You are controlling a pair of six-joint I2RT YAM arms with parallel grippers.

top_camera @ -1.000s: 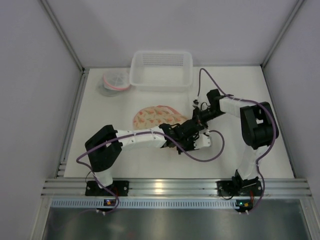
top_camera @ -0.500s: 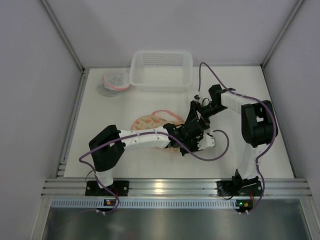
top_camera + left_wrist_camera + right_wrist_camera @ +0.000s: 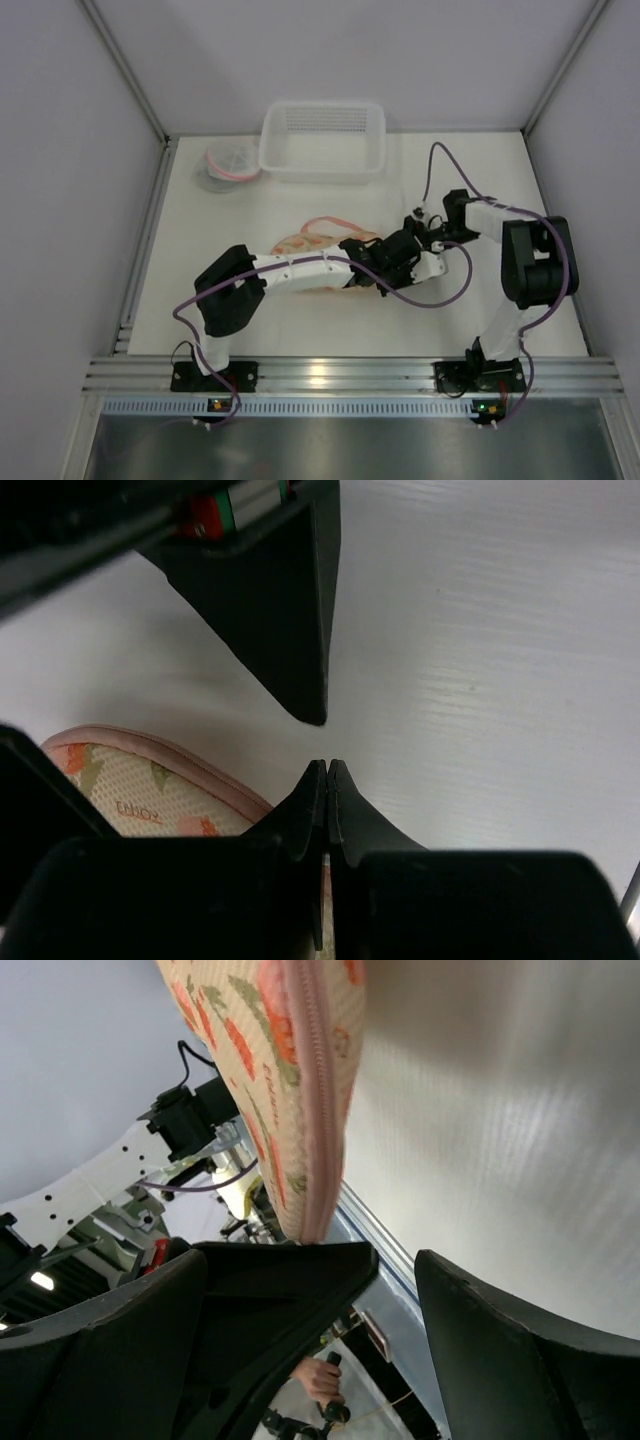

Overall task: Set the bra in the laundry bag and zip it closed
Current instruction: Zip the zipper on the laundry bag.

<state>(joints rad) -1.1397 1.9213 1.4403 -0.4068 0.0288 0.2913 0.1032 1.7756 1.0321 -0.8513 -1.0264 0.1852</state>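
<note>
1. The laundry bag (image 3: 300,243) is a floral mesh pouch with pink zip trim. It lies mid-table (image 3: 200,230), with its near side under the left arm (image 3: 300,268).
2. A second ago the bag showed as a fuller, rounder shape. Now it looks flatter and drawn out to the right, and a pink loop (image 3: 322,222) that wasn't visible then pokes out at its far edge.
3. Left gripper (image 3: 327,770): tips pressed tight together, nothing visible between them. The bag's pink edge lies just left of it in the wrist view. It sits further right than a second ago, with the arm stretched out more.
4. Right gripper (image 3: 398,1255): jaws spread wide, holding nothing. The bag's pink-trimmed end hangs right at one of its fingers (image 3: 280,1340) – touching or not, can't tell.
5. A second ago the right gripper was at the bag's right end, close against the left one. The right arm (image 3: 485,215) has since pulled back to the right.
6. Bra: can't pick it out in any view. A grey-and-pink bundle (image 3: 230,162) sits at the back left beside the basket (image 3: 322,168) – can't tell what it is. Neither has moved.
</note>
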